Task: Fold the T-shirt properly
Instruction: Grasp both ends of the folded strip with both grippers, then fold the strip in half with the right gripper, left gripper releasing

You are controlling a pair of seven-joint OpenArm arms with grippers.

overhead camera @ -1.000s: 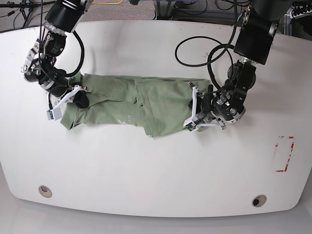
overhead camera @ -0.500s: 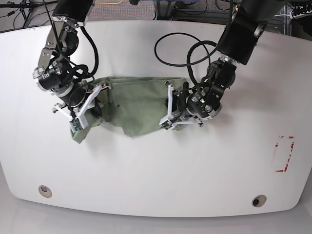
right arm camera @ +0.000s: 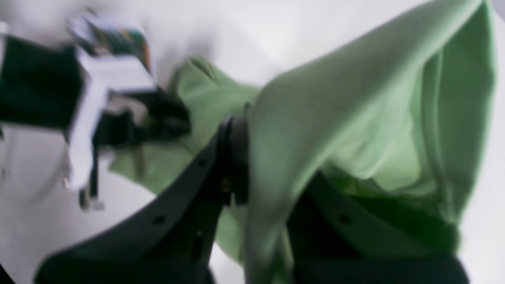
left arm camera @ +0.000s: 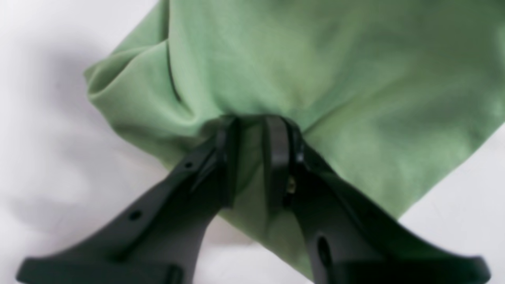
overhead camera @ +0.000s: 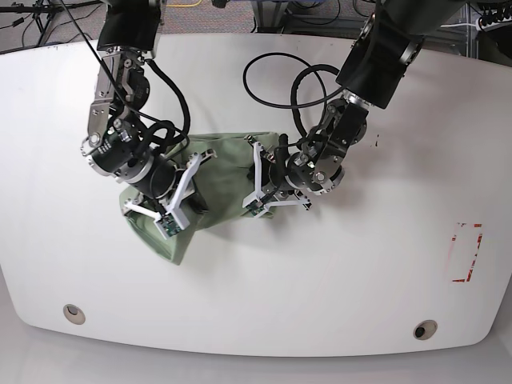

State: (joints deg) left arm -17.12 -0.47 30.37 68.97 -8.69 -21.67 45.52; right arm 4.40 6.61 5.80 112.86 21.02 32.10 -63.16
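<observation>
No legible text in any view

Nothing can be read in these pictures: no words, brand names, numbers or labels come through clearly. The T-shirt [overhead camera: 232, 172] shows only plain green cloth, with no print in view. Near the right edge of the surface [overhead camera: 320, 304] sits a red rectangular outline marking [overhead camera: 466, 252], broken in places, carrying no characters. The small circuit boards [overhead camera: 170, 226] mounted on the arms' white brackets are too small and too blurred for any lettering to be made out.
</observation>
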